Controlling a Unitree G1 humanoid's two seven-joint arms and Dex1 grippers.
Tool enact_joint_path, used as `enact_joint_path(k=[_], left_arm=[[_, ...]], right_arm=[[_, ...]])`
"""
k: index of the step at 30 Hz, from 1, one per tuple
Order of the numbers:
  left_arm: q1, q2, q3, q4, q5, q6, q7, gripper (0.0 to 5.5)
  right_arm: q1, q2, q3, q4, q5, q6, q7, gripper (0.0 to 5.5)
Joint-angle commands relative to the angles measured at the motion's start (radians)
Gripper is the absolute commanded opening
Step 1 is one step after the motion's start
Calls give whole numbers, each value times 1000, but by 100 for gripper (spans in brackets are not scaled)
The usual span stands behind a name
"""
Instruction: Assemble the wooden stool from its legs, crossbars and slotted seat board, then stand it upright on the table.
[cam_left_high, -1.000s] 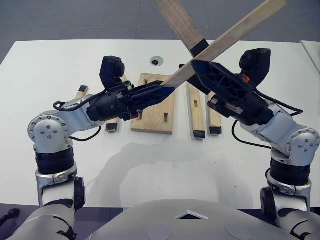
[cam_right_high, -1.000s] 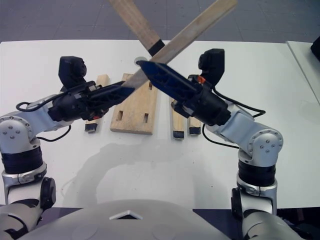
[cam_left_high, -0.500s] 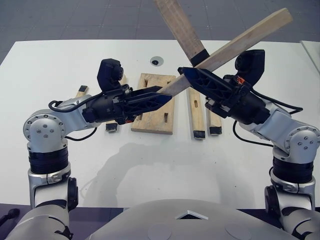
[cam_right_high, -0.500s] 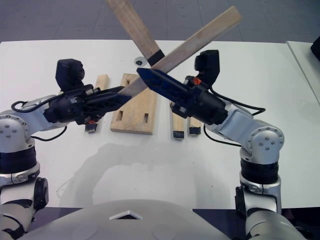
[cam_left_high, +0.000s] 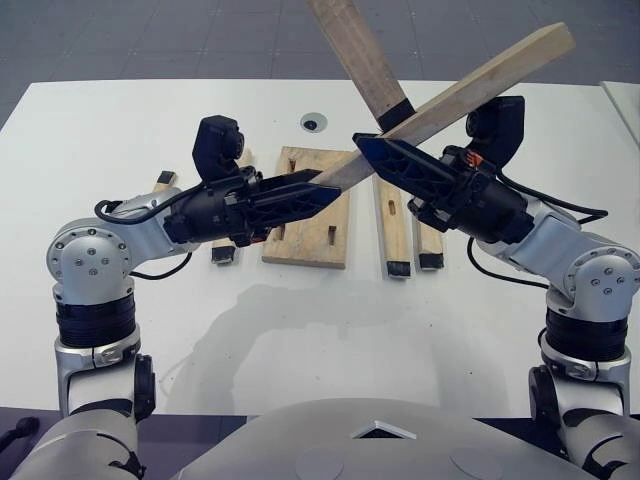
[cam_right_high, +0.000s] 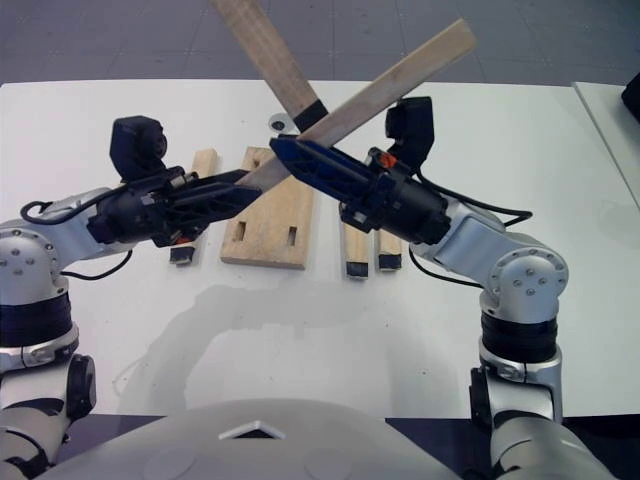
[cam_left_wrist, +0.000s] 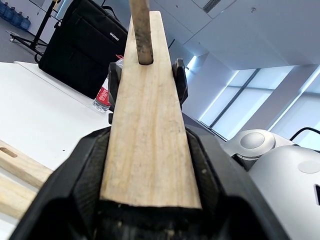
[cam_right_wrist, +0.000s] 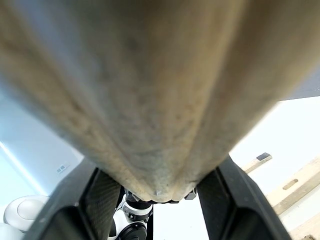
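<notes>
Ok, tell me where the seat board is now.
In the left eye view the seat board lies flat at the table's middle, between a black-capped leg on the left and a slotted leg on the right.

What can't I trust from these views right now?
- Joint: how deep the black-tipped plank sits in the slot of the pale plank; the right gripper covers the crossing in the eye views.
- Black-tipped plank's far end: cut off by the eye views' top edge.
- Right wrist view: blurred wood close to the lens.
- Loose pieces left of the seat board: partly behind the left gripper.
</notes>
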Motion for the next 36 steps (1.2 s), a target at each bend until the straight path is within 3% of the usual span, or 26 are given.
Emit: enact_joint_path(k=[1, 7, 10, 12, 17, 21, 29, 36], left_arm=[[-7, 24, 30, 23, 18, -20, -27, 273], [-6, 41, 138, 56, 33, -86, 44, 378], [50, 53, 176, 14, 169, -180, 134, 424], [95, 60, 132, -6, 349, -262, 208, 456], [213, 93, -173, -26, 840, -418, 355, 536], [260, 60, -299, -2, 1047, -470, 442, 540], [310, 72, -369, -16, 1216, -419, 454, 540], [344, 225, -506, -57, 1285, -300, 292, 540]], right_arm=[[-13, -10, -45, 10, 12, -19, 6, 205], [16, -39, -83, 9, 3, -17, 12, 205], [68, -66, -125, 0, -4, -20, 22, 205], [111, -77, -153, -9, -12, -26, 23, 205], [168, -77, -170, -35, -33, -39, 17, 205], [171, -69, -143, -41, -63, -34, 22, 205], [181, -61, -113, -54, -97, -33, 29, 205], [145, -75, -84, -25, -242, -42, 69, 205]])
